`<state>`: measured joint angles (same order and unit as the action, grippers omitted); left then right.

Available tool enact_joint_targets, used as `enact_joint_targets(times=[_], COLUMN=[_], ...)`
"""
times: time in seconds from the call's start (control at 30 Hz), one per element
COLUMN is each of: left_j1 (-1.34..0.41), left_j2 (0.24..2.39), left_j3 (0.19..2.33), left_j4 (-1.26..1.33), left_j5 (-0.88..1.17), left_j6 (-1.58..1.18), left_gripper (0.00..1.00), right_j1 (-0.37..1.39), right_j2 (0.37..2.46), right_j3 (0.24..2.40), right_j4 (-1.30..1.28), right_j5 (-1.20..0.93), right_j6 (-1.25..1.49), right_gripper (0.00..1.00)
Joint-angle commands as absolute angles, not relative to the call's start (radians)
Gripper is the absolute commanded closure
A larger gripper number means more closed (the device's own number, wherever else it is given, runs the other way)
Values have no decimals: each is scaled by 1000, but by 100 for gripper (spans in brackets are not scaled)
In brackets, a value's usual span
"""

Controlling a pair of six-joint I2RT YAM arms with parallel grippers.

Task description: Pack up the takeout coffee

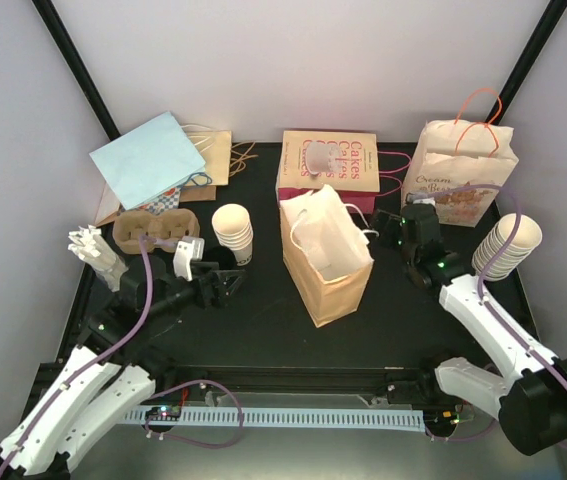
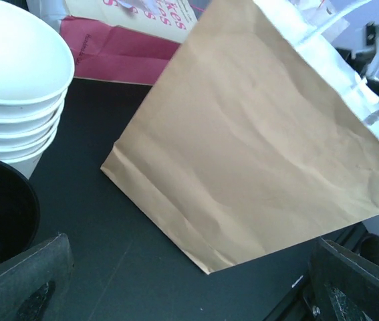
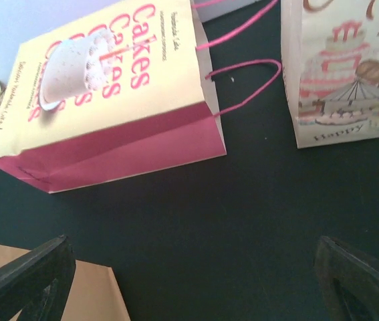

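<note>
The left arm (image 1: 83, 395) reached from its base at the near left edge forward and to the right, held well above the table, so that the left gripper (image 1: 225, 284) pointed rightward. Its jaws stood wide apart, with the dark fingers (image 2: 22, 287) showing only at the lower corners of the wrist view. The right arm (image 1: 483, 320) stretched from the near right corner forward and leftward. The right gripper (image 1: 401, 228) was likewise spread wide and held nothing.

Two cup stacks (image 1: 232, 232) are standing, one pulp carrier (image 1: 163, 226) is lying, and at least five paper bags (image 1: 325, 255) are crowding round.
</note>
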<state>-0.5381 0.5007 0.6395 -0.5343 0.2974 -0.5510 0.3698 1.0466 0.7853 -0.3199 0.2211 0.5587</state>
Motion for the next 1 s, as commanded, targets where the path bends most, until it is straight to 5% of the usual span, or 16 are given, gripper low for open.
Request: enact_joint_targets(times=[0.0,0.33,0.67,0.8,0.97], left_j1=[-542,-514,-252,-218,-207], left_j2=[476,540,645,648,630], left_j3=[679,911,953,950,934], left_j4=[-540,-843,-888,-887,-881], left_j5=[243,-201,-134,-117,-109], left_j6=[-520,-463,-380,-367,-368], left_gripper=[1,1,1,1,1], right_j1=[351,352,357,357,357], right_j2=[1058,1058,1168,1204,1283], right_j3=[684,450,429,444,514], right_j4=[-93,225,333,339,280], right_j5=[176,14,-130,-189,-293], right_j6=[609,706,716,694,638], right_gripper=[0,0,0,11,41])
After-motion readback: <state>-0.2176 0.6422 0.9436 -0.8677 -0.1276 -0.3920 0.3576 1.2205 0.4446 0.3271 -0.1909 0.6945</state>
